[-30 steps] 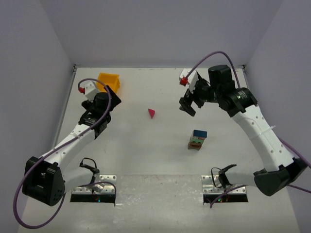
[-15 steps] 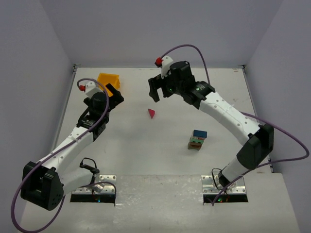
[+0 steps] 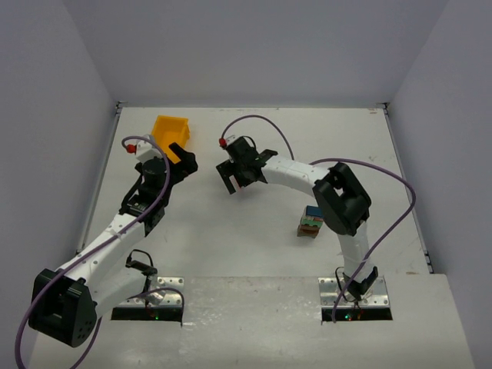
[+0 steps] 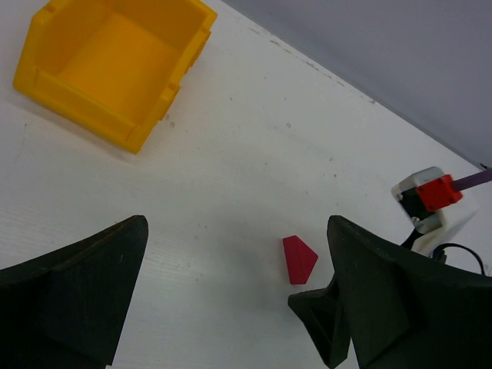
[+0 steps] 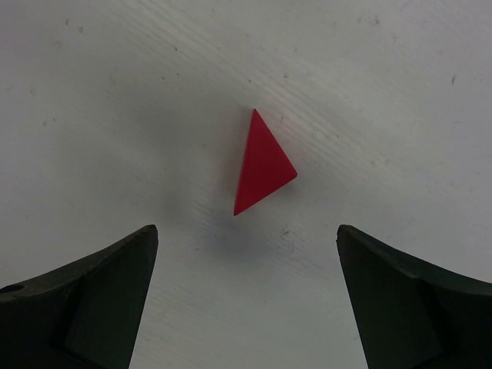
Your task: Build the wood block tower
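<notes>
Fig. – R gripper (image 5: 246,231): jaws spread, nothing gripped | red prism (image 5: 264,163): flat on tabletop (image 3: 254,254) ctr, below R gripper, centred betw. its fingers, untouched | tower (image 3: 311,221): well apart, nearer right edge | L gripper (image 4: 237,223): jaws spread, nothing gripped

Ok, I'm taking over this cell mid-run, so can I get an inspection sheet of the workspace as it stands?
Surface: white table, faint specks only.
Job's things: short tower right of centre, blue block on top; red triangular prism lying alone, apart from the tower.
Clutter: yellow-orange bin at the far left; the part in view is empty.
Hands: left hand open, holding nothing; right hand open above the prism, not touching it.
Cables: purple cables loop in the air, clear of the tower.
Surroundings: plain grey walls; nothing else seen.
</notes>
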